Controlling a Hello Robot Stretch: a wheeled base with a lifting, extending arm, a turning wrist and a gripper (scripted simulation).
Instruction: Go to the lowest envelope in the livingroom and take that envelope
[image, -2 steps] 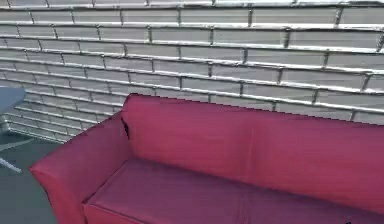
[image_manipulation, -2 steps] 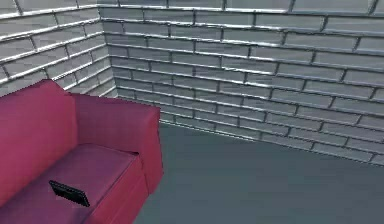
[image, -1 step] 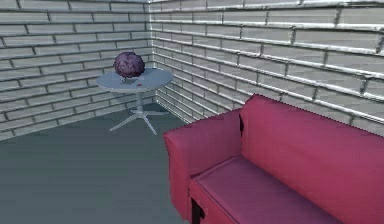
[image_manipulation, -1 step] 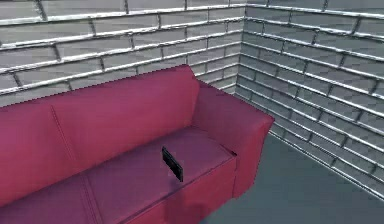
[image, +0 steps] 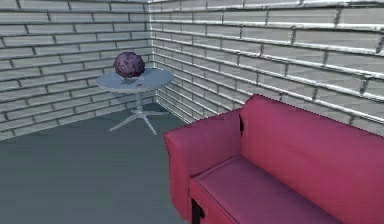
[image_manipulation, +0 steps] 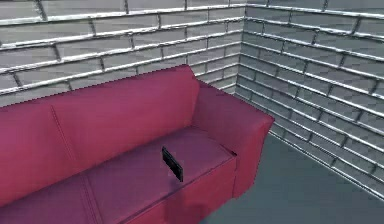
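Envelope's place: cannot tell. A thin dark rectangular slab (image_manipulation: 172, 163) is standing on edge on the boxy red sofa's (image_manipulation: 100, 130) smooth seat. A lumpy purple ball (image: 128, 65) is sitting on a round pale table (image: 158, 80) near glossy brick walls (image: 60, 40). Gripper's grasp: cannot tell.

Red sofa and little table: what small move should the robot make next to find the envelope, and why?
Probably turn the base away from this brick corner. The red sofa bears a small dark slab, the round table a dark purple ball; neither looks like an envelope.
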